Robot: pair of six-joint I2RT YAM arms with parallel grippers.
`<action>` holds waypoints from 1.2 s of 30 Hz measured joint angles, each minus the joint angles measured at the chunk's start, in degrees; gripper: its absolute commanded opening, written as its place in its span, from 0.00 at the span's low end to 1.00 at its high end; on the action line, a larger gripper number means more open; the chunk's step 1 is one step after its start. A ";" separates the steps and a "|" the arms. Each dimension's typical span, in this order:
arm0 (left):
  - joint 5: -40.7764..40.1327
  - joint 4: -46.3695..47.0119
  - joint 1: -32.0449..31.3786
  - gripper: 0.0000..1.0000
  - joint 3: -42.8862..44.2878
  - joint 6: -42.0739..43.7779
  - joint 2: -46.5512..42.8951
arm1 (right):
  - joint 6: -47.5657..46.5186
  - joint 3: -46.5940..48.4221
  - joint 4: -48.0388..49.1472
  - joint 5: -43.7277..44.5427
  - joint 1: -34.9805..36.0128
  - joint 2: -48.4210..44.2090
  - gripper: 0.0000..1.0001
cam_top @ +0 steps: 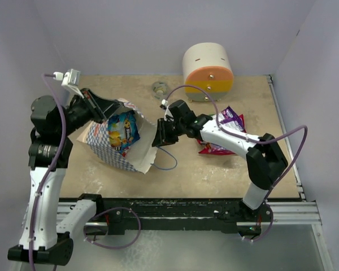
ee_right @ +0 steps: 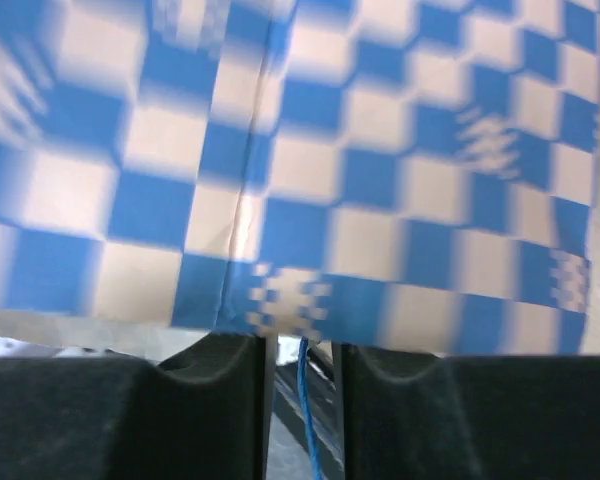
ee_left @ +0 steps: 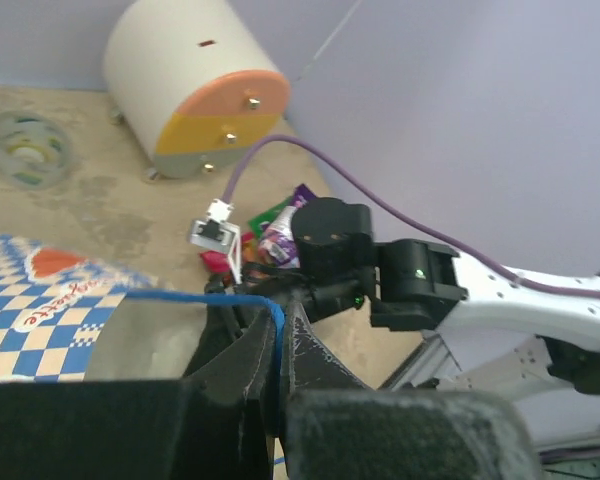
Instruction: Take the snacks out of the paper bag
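Clamping the rim of the bag (cam_top: 110, 149) together with its blue cord (ee_left: 235, 298), the left claw (ee_left: 280, 335) is fully closed and holds the mouth up off the table (cam_top: 214, 175). The bag lies tilted on its side in the left half of the table, about midway between the near and far edges, with its mouth turned toward the right edge. One blue-and-yellow packet (cam_top: 123, 131) shows inside the mouth; whether more lie beneath it cannot be told. A few purple and red packets (cam_top: 221, 131) are already out, lying toward the right edge, and a rounded box (cam_top: 208, 69) stands at the far edge.

The right claw (cam_top: 160, 135) is at the bag's right-hand lip. Seen from its own wrist, its jaws stand a little apart, with the paper edge and a strand of cord in the gap; they do not seem to pinch either.

The bag is thin, light paper and would likely crumple or slide if pushed, so the left hold looks needed as an anchor. The packets are probably light, slick and puffy, with crushable contents. The best hold is likely a flat crimped end seam or corner, not the puffed middle, and the cord could snag on the way in
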 measured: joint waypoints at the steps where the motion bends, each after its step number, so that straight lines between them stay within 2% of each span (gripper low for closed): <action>1: 1.14 1.31 0.02 0.00 -1.31 -1.75 -1.84 | -1.55 -0.83 -0.81 0.70 -0.02 -0.68 0.36; 6: 7.13 4.70 0.02 0.00 -4.68 -8.24 -5.53 | -8.13 -3.98 -5.38 3.63 -0.26 -5.31 0.49; 10: 10.51 3.48 0.00 0.00 -5.07 -8.94 -5.16 | -14.01 -4.37 -8.44 7.98 -0.22 -10.80 0.66; 12: 11.67 2.36 0.02 0.00 -5.07 -8.72 -5.16 | -16.98 -4.63 -8.81 10.78 -0.31 -14.19 0.70; 17: 13.49 1.97 0.00 0.00 -5.07 -8.48 -5.38 | -24.22 -6.78 -8.09 15.10 -0.31 -22.82 0.74; 24: 13.70 1.68 0.00 0.00 -5.07 -8.57 -6.23 | -34.97 -12.04 -1.57 14.82 2.73 -31.67 0.76; 36: 15.96 1.36 0.00 0.00 -4.79 -8.98 -4.26 | -49.11 -12.09 7.10 11.80 10.95 -25.68 0.76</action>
